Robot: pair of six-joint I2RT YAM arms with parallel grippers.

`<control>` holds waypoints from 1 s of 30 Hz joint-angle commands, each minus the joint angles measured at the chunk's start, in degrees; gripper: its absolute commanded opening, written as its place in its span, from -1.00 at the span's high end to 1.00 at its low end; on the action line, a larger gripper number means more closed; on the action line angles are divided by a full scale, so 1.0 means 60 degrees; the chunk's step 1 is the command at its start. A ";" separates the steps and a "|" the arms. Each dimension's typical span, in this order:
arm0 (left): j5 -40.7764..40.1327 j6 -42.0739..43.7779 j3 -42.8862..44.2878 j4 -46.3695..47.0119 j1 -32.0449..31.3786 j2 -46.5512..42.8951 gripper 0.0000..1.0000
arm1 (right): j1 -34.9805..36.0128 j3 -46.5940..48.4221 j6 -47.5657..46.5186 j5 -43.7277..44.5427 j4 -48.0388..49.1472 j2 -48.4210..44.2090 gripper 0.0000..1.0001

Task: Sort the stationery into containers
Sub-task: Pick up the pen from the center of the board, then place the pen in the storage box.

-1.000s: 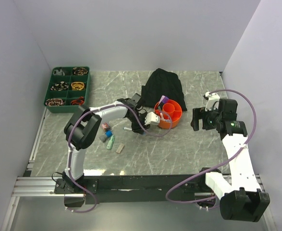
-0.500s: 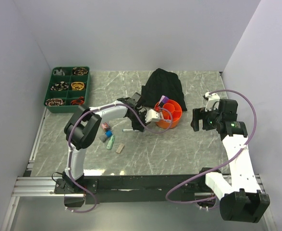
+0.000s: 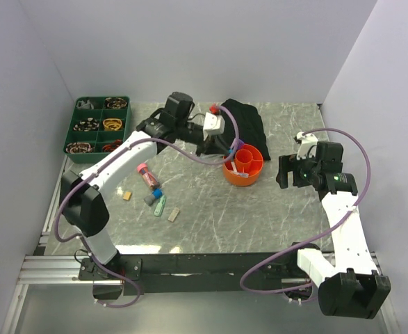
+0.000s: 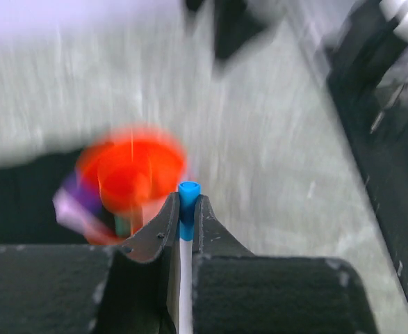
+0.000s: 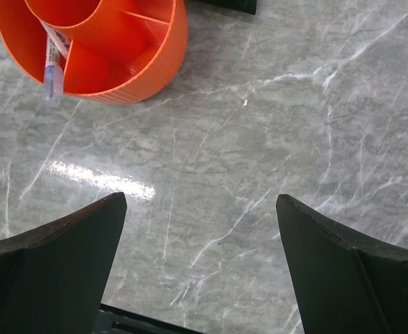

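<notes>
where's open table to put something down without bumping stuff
Bare marble lies between the orange tub and the near edge, right of the loose stationery. Crowded behind the tub, against the black fabric heap.

The top camera sits high up, far back from the tub point(image 3: 244, 165), and looks down on the whole table point(image 3: 210, 209). The left wrist camera hangs near the tub, a bit above it, and looks down at a slant. The right wrist camera looks straight down from close by, just beside the tub. All three views show the tub.
</notes>
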 commanded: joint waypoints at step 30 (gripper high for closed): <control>0.1844 -1.1841 -0.0796 1.7276 0.0369 0.4947 0.99 | -0.0120 0.1172 -0.0076 0.0937 -0.0439 0.0870 -0.93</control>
